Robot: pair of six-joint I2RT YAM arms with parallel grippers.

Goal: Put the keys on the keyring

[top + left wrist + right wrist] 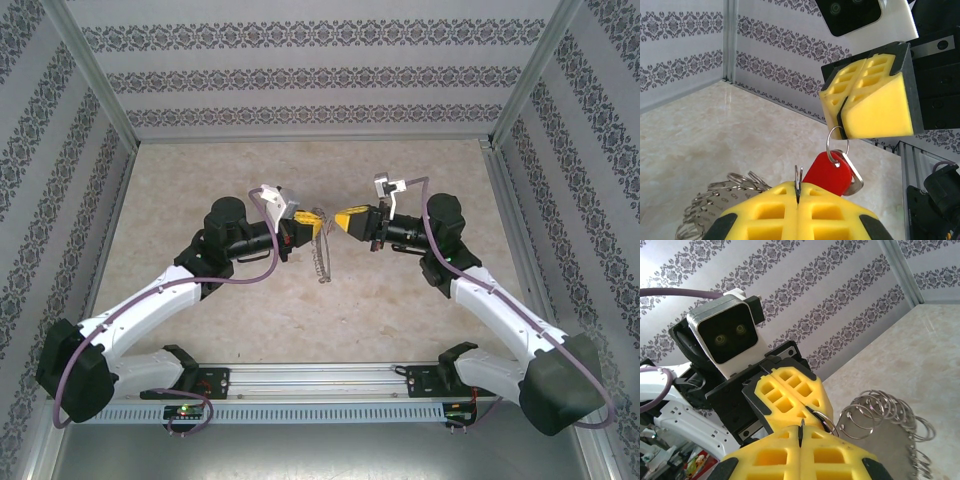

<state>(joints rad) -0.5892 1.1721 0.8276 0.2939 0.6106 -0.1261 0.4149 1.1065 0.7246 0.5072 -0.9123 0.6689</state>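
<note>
In the top view the left arm reaches inward from the left over the pale, marbled beige tabletop (300,320). Its yellow-padded left claw (318,222) is clenched on the keyring (320,256), a large thin silver-grey metal disc fringed with many small silvery rings. The disc hangs tilted below the claw, clear of the tabletop as far as that view lets one judge.

In the left wrist view the left claw (797,197) has its pads pressed together, with a thin sliver of wire standing up out of the seam. The keyring (715,200) and its fringe fan out to the lower left.

Just right of centre in the top view, the right claw (340,220) faces the left one nearly tip to tip, both held above the tabletop. Seen from the left wrist, the right claw (842,114) is clamped shut on a small silver split ring (836,142). From that ring hangs the key (827,174), a tiny one with a bright red plastic head, just above the left claw's pads. A bit of silver metal shows behind the head.

In the right wrist view the right claw (801,437) is closed at the bottom edge with a thin dark sliver in its seam. The left claw (812,410) sits just beyond it, and the keyring (885,425) spreads out to the right.
</note>
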